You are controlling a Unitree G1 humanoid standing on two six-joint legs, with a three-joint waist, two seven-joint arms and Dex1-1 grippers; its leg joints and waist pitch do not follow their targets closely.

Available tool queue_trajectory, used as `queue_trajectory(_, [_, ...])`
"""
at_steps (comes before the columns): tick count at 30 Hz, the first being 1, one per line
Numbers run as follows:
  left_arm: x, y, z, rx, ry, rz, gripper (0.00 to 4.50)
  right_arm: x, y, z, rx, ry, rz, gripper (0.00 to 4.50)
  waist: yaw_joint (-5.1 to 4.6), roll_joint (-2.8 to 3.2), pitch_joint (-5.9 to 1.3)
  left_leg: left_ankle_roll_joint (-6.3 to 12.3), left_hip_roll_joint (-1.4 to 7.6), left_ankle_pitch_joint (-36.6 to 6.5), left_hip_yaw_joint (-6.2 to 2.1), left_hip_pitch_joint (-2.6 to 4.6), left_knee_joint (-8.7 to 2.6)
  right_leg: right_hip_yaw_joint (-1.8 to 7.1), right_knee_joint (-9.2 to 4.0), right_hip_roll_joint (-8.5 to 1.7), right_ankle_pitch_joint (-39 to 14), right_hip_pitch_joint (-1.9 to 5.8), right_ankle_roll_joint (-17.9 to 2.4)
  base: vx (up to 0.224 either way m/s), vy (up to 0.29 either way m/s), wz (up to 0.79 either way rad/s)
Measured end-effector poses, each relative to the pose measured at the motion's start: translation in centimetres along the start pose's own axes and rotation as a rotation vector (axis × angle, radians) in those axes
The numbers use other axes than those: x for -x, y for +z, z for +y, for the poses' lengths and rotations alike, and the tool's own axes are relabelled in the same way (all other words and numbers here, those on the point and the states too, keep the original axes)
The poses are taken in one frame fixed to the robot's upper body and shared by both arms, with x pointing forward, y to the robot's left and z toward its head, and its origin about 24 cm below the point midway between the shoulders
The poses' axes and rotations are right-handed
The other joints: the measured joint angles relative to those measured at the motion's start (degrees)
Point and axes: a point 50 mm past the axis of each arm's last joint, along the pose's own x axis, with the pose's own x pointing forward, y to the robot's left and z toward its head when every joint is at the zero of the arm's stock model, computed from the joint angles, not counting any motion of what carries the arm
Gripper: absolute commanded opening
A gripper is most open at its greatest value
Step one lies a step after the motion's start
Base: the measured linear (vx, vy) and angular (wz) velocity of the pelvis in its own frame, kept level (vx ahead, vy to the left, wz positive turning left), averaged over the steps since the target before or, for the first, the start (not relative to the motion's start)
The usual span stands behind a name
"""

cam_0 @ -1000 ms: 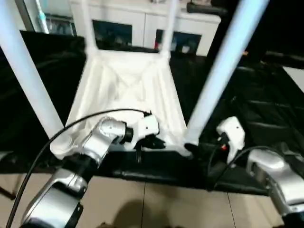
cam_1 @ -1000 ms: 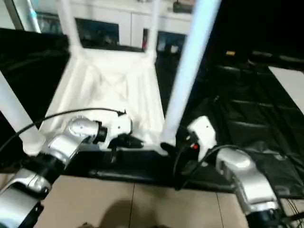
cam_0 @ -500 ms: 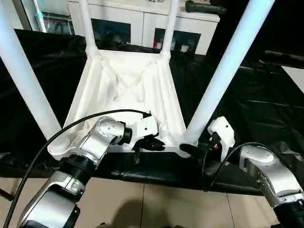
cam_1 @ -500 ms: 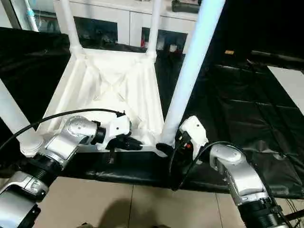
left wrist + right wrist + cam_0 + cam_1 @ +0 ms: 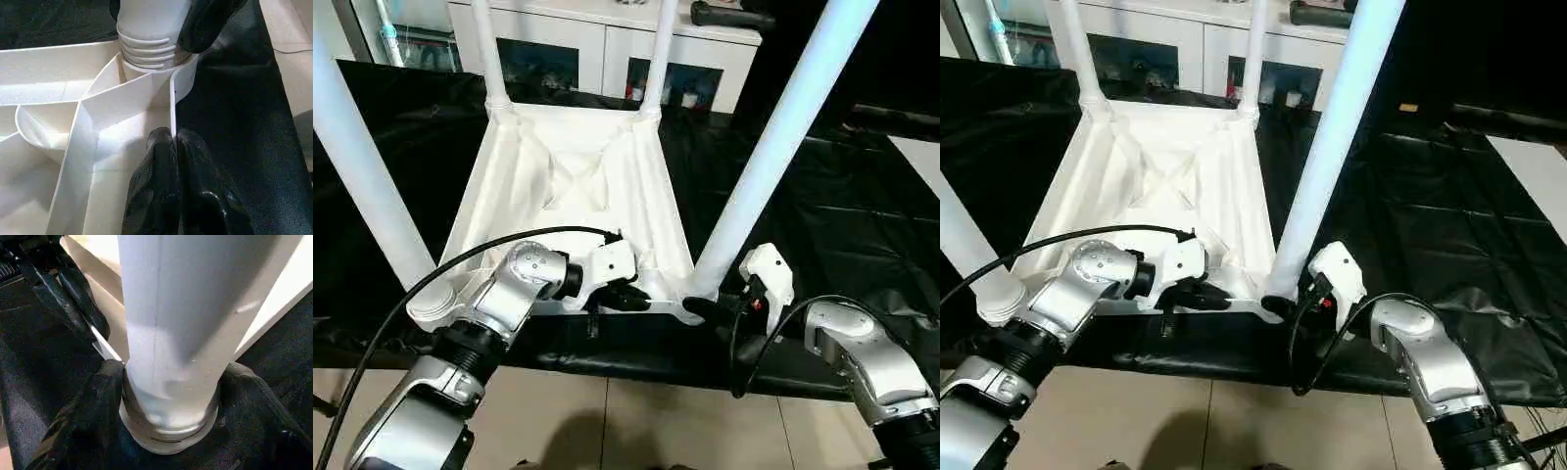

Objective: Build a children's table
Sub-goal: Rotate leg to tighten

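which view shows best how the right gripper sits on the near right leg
The right wrist view: the right gripper's fingers flank the leg just above its socket. The eye views show that gripper small, at the leg's foot; the left wrist view catches one fingertip.

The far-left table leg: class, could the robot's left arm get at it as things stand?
Probably not at once: the left gripper is shut on the tabletop rim at the near edge, while the far-left leg stands across the whole tabletop.

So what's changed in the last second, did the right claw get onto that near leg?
Yes: the right claw moved in from beside the near right leg and closed around its base at the corner socket, one finger either side. The left claw stayed shut on the tabletop rim. All four legs stand as before.
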Motion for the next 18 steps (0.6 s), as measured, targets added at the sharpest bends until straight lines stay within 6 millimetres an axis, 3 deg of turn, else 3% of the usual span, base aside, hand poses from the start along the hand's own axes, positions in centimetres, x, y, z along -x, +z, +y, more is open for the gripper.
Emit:
queue_trajectory(5, [-0.8,0.1,0.5,0.013,0.098,0.006,0.0,-1.2,-0.4,-0.4,-0.077,-0.127,-0.061,2.66,-0.38,-0.08,-0.02,-0.01,-0.01,0.0,-0.02,0.1,0.07,0.02,0.05,0.01,-0.1,0.04,0.2,0.0,0.0,0.0])
queue_trajectory(11, [-3.5,1.0,1.9,0.122,0.274,0.006,0.0,-3.8,-0.3,-1.8,-0.214,-0.43,-0.121,2.66,-1.57,-0.2,0.03,-0.06,-0.05,0.0,-0.37,0.07,0.18,-0.01,0.0,0.01,-0.1,-0.03,0.2,0.0,0.0,0.0])
queue_trajectory(18, [-6.0,2.5,3.3,0.225,0.433,0.036,0.0,-7.2,1.2,-2.8,-0.281,-0.696,-0.113,2.65,-1.96,-0.17,0.05,-0.2,-0.13,0.1,-0.59,-0.02,0.2,-0.06,0.05,0.1,0.3,-0.17,0.1,0.0,0.0,0.0])
